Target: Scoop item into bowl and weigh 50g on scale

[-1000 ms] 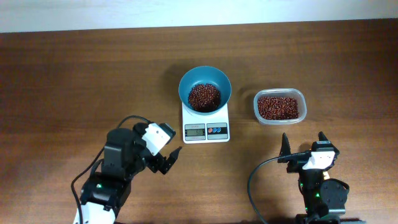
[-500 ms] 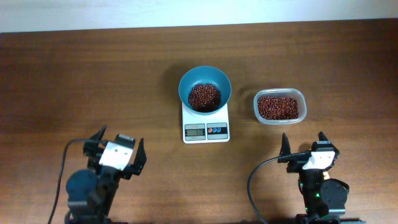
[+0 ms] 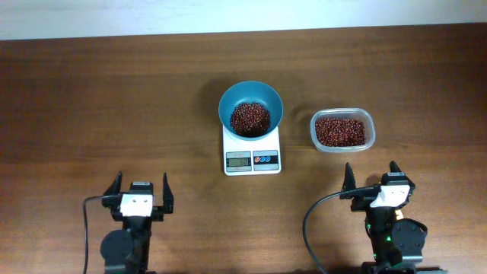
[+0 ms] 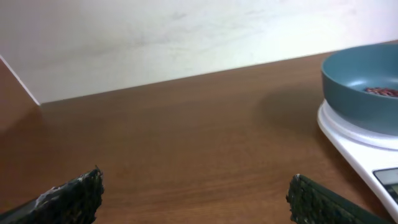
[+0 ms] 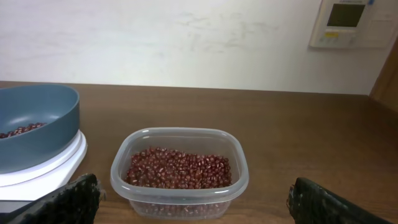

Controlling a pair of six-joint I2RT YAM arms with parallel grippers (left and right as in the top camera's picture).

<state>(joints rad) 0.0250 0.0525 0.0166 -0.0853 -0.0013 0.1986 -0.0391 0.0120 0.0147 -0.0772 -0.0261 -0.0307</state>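
Looks like the weigh-check stage: beans (image 3: 249, 118) sit in the one bowl (image 3: 228, 103) on the one scale (image 3: 274, 146), readout too small to read. One tub (image 3: 342, 112) of beans sits beside it. Left gripper (image 3: 140, 190) and right gripper (image 3: 371, 176) are both spread, empty, well apart from it. Next: read the display, top up if short.

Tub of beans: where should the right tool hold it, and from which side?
Probably the tub's near long wall: come from above with the right tool, one finger inside, one outside. It is open on top, and its rim stands above the beans.
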